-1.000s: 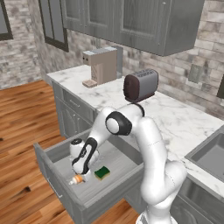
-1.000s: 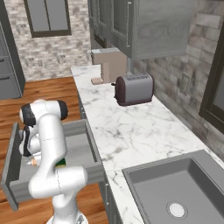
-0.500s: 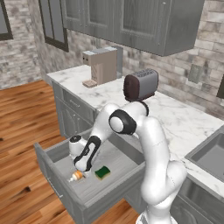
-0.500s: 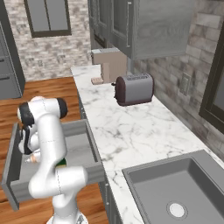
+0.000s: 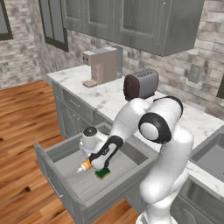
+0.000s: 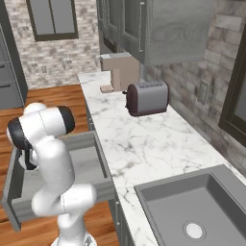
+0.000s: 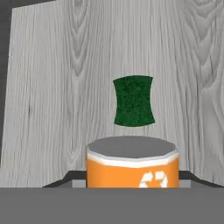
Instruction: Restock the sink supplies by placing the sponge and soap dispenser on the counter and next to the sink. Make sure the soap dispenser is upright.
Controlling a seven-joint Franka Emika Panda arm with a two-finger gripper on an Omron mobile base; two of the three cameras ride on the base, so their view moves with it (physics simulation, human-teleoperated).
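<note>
Soap dispenser is on its side, lifted off the open drawer's floor, gripper pinching it, sponge lower down. I lift straight, clear the drawer wall, then rotate upright.

- We see even, soft rendered light, bright, with no glare.
- Faint shadow lies inside the drawer.
- Everything is sharp; we find no blur or edge distortion.
</note>
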